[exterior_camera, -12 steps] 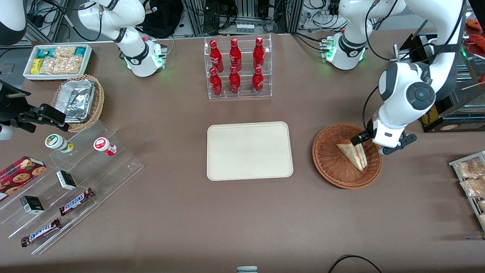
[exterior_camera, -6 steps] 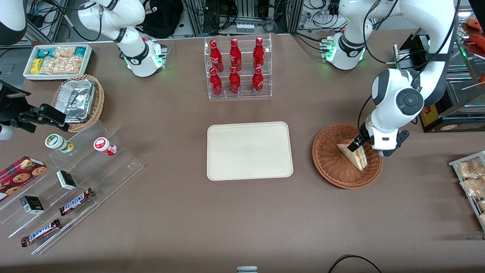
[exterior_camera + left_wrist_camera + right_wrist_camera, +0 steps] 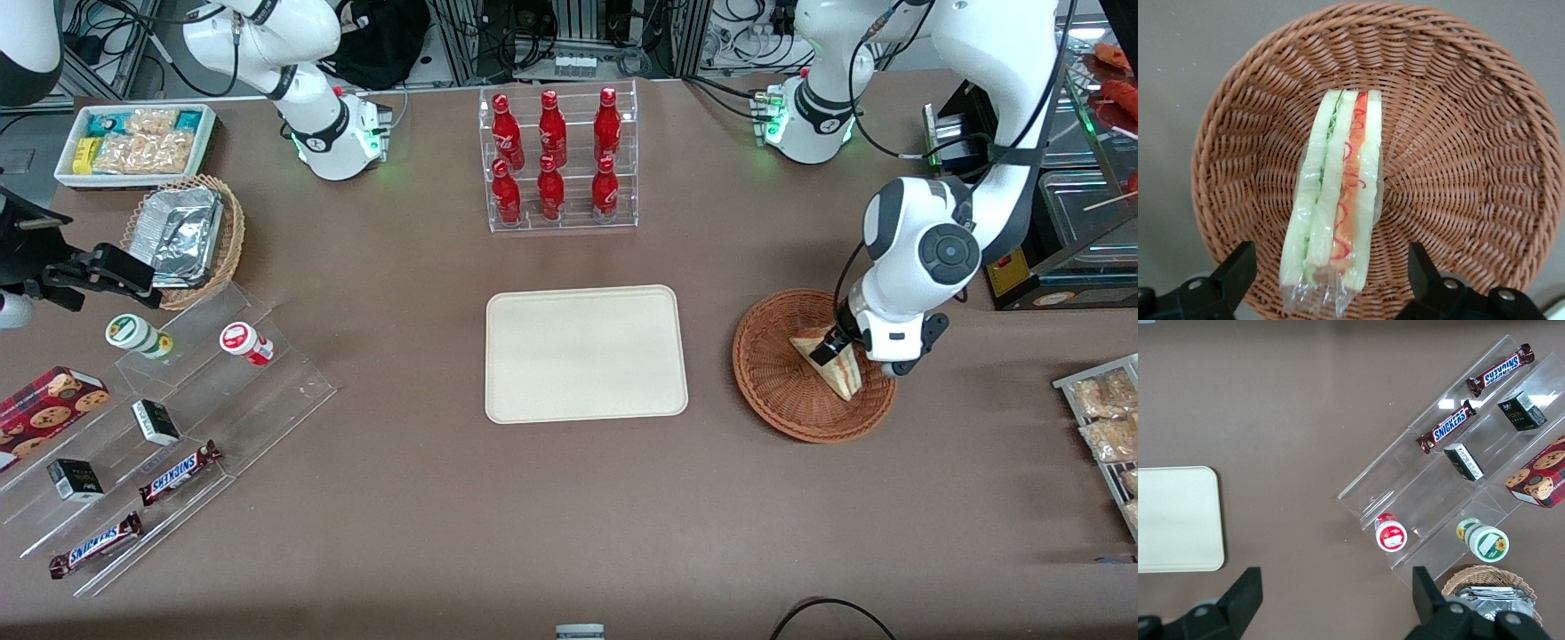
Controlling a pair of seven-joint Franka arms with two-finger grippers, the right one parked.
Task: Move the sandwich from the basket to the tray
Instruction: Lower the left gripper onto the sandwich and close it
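The sandwich (image 3: 836, 366), a wrapped triangular wedge with white bread and red-orange and green layers, lies in the reddish-brown wicker basket (image 3: 776, 382) toward the working arm's end of the table. It also shows in the left wrist view (image 3: 1338, 207), inside the basket (image 3: 1458, 167). My left gripper (image 3: 836, 347) hangs just above the sandwich, open, one black finger (image 3: 1238, 273) on each side of the wedge's wide end, not touching it. The cream-beige tray (image 3: 533, 391) lies flat beside the basket, at the table's middle, with nothing on it.
A clear rack of red bottles (image 3: 557, 160) stands farther from the front camera than the tray. A clear stepped stand with snack bars and cups (image 3: 160, 418), a tan foil-filled basket (image 3: 187, 236) and a white snack box (image 3: 133, 142) lie toward the parked arm's end.
My left gripper has moved down above the sandwich and now straddles its wide end. The sandwich has not moved.
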